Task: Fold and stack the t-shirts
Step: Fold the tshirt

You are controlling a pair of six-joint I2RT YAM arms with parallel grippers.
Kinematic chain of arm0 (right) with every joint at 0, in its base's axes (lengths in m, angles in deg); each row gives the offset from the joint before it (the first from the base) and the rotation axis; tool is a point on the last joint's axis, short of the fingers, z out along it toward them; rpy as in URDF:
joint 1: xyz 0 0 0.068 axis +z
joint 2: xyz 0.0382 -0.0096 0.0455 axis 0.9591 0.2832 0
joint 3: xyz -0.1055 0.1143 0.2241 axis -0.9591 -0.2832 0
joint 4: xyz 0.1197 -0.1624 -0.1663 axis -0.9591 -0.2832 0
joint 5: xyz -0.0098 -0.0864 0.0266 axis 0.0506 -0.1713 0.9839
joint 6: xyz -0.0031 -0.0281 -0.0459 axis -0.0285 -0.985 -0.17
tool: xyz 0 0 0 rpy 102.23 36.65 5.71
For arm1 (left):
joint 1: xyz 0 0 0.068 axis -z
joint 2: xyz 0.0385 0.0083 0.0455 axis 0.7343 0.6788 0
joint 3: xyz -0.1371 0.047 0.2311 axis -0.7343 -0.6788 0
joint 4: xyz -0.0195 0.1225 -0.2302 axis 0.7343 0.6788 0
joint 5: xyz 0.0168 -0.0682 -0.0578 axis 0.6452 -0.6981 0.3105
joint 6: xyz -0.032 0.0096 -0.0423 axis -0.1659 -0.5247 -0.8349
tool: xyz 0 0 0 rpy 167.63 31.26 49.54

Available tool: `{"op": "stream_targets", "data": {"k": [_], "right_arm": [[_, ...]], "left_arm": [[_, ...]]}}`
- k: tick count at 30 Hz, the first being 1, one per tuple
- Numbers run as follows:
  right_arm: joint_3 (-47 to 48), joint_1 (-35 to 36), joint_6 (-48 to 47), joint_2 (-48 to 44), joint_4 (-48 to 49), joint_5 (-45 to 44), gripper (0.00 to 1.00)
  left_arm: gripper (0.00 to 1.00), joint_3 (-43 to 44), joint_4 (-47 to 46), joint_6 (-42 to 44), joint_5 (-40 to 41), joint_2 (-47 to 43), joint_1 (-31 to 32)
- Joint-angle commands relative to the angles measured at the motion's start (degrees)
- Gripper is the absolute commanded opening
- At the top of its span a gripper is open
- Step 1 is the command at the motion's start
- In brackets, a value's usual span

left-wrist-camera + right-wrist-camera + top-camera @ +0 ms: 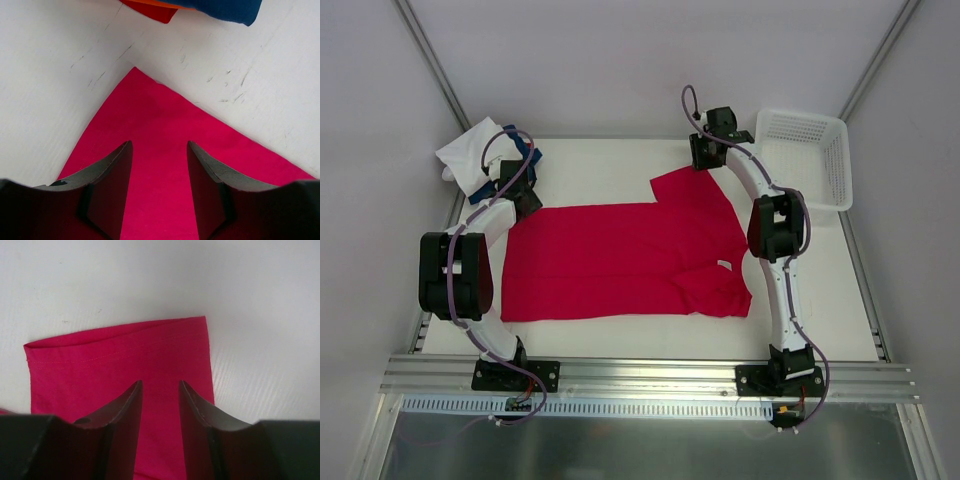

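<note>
**Item: crimson-red t-shirt** (pixel 620 262). Spread flat on the white table (pixel 610 165), it fills the centre of the overhead view. The hem is toward the left of the frame and the collar toward the right. One sleeve (pixel 120 352) points to the upper centre, and its stitched cuff lies flat.

**Left gripper** (pixel 160 146). Positioned over the shirt's upper-left hem corner. The jaws are parted with nothing between them, and the cloth beneath lies smooth. Not grasping.

**Right gripper** (pixel 160 385). Positioned over the upper sleeve. The jaws are parted, with the fabric flat under the gap. Released.

**Folded t-shirts.** In the overhead view these sit at the upper left of the frame, just beyond the hem corner. They comprise a white shirt (pixel 468 150), a dark blue shirt (pixel 225 9) and an orange shirt (pixel 152 10). In the left wrist view the blue shirt lies over the orange one. They are near the red shirt but not touching it.

**White plastic lattice basket** (pixel 840 170). At the upper right of the overhead frame, beside the right arm. Its contents cannot be made out.
</note>
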Motion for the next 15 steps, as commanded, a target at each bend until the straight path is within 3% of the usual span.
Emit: {"op": "stream_targets", "data": {"k": [1, 15], "right_arm": [[0.58, -0.48, -3.83, -0.02, 2.78, -2.75, 0.38], [1.99, -3.64, 8.90, 2.79, 0.15, 4.97, 0.40]], "left_arm": [[0.47, 2.07, -1.20, 1.35, -0.33, 0.24, -0.29], [0.48, 2.95, -1.11, 1.70, -1.21, -0.20, -0.29]]}}
